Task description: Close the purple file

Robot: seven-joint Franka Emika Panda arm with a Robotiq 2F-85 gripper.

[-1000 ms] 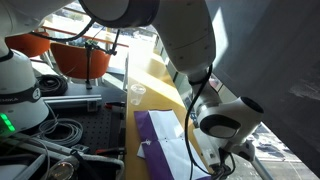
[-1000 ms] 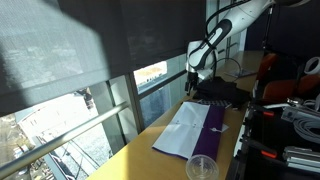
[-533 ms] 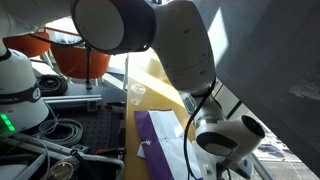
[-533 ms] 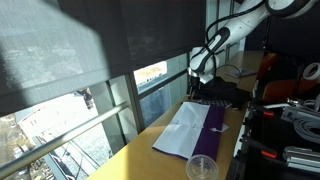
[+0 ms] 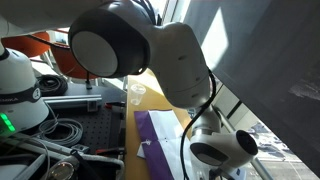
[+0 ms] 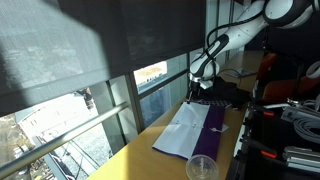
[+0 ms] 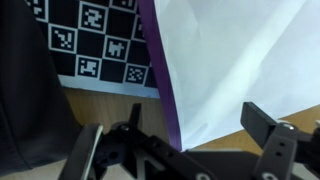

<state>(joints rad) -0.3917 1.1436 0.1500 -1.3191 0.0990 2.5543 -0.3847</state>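
Observation:
The purple file lies open on the wooden table in both exterior views (image 5: 150, 133) (image 6: 212, 132), with its white sheets (image 6: 185, 130) spread flat. In the wrist view the white sheet (image 7: 235, 55) and a thin purple edge (image 7: 160, 75) fill the upper right of the picture. My gripper (image 7: 200, 128) is open and empty, its two fingers either side of the sheet's corner and above it. In an exterior view the gripper (image 6: 200, 90) hangs over the far end of the file. In the other exterior view the arm hides the gripper.
A board with black-and-white marker squares (image 7: 95, 40) lies beside the file. A clear plastic cup (image 6: 202, 168) stands at the near end of the table (image 6: 150, 160). A dark grey cloth (image 5: 150, 85) lies past the file. Cables and equipment (image 5: 50, 130) crowd one side.
The arm has swung and come down closer to the far end of the file. The file has not moved.

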